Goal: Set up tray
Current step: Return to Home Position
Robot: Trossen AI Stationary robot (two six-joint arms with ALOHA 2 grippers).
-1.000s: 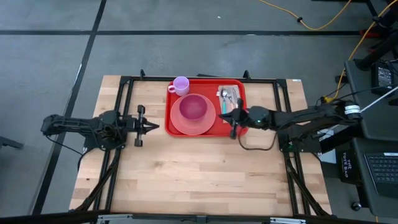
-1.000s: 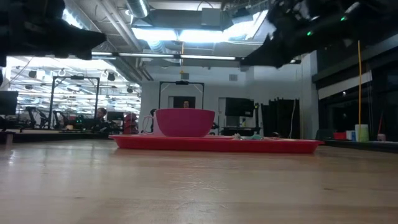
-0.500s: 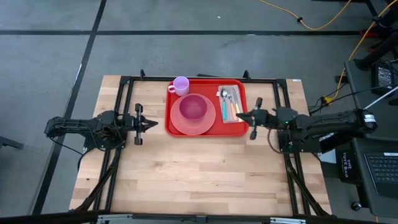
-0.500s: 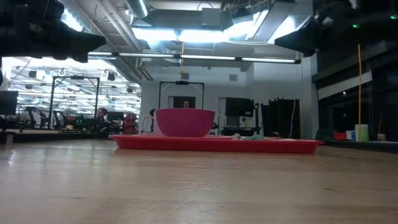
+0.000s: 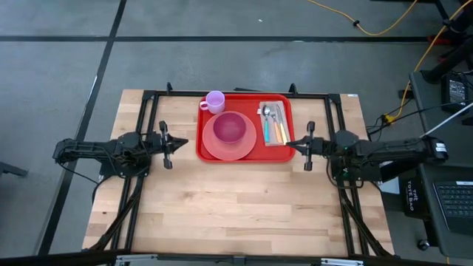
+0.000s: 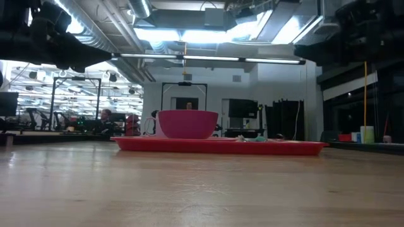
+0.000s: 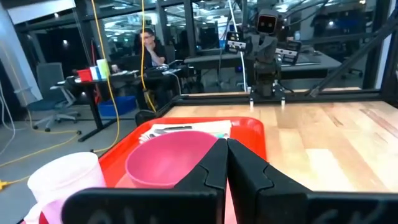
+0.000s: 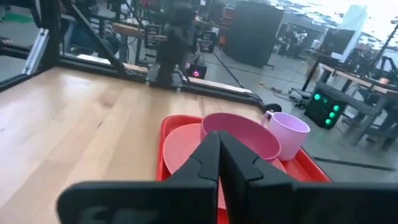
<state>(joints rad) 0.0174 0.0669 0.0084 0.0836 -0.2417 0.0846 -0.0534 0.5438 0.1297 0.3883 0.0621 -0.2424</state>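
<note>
Left gripper [image 5: 182, 142] is clenched on nothing, fingers pressed together; the right gripper [image 5: 290, 144] likewise. The tray [image 5: 244, 103] lies between their tips, just ahead of each (neither touches it), carrying plate [image 5: 211, 148], bowl [image 5: 229, 128], cup [image 5: 215, 100], and cutlery [image 5: 275, 122] nearest the right gripper.

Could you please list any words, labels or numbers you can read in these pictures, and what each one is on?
Nothing is legible.
White lettering on the dark case right of the table: too small to read.
The tray, pink bowl and cup: no markings show.
</note>
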